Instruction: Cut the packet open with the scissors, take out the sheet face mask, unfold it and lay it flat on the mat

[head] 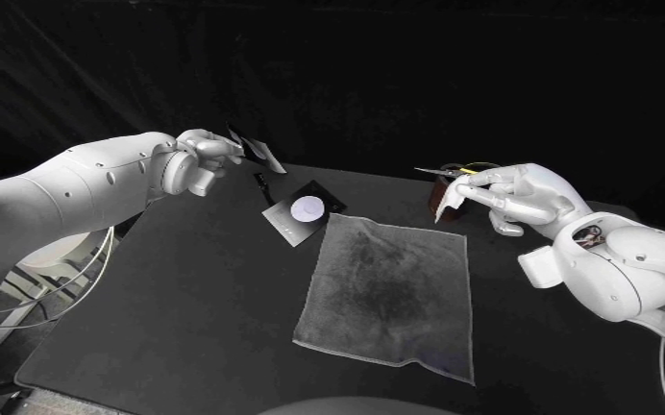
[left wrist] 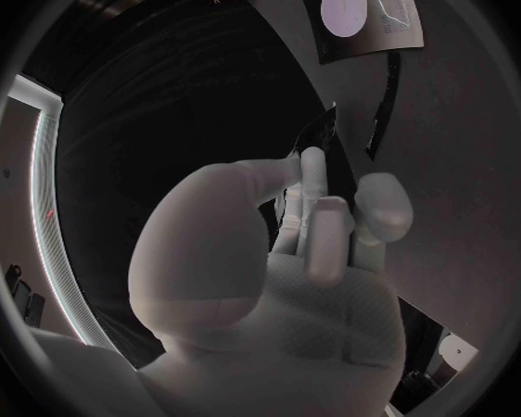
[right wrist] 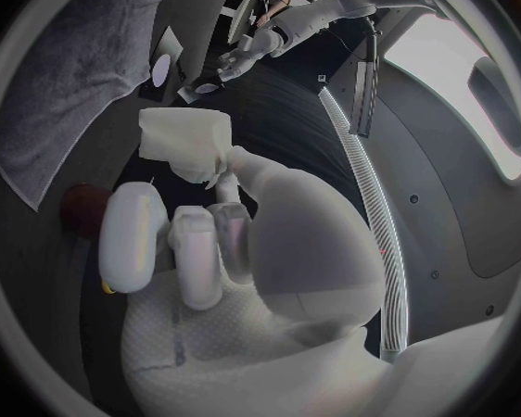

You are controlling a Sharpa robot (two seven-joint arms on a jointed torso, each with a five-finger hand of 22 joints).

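The right hand [head: 516, 194], at the right of the frame, pinches the folded sheet mask [head: 448, 204] between thumb and fingers, clear of the surface [head: 181, 319] and just off the upper right corner of the grey mat [head: 388, 290]. The mask appears to be out of its wrapper, so the step in hand looks like the unfolding.

At the upper left, the left hand [head: 208, 158] is raised with its fingers clamped on a dark flat packet [head: 259, 151], seemingly the emptied one.

Below it on the surface lie a thin dark strip [head: 263, 187] and a dark pouch with a white round label [head: 305, 211], which touches the mat's upper left corner.

The next move probably calls for the left hand to put its packet down and come across to take one edge of the mask. The two hands could then draw it open and lower it onto the bare mat.
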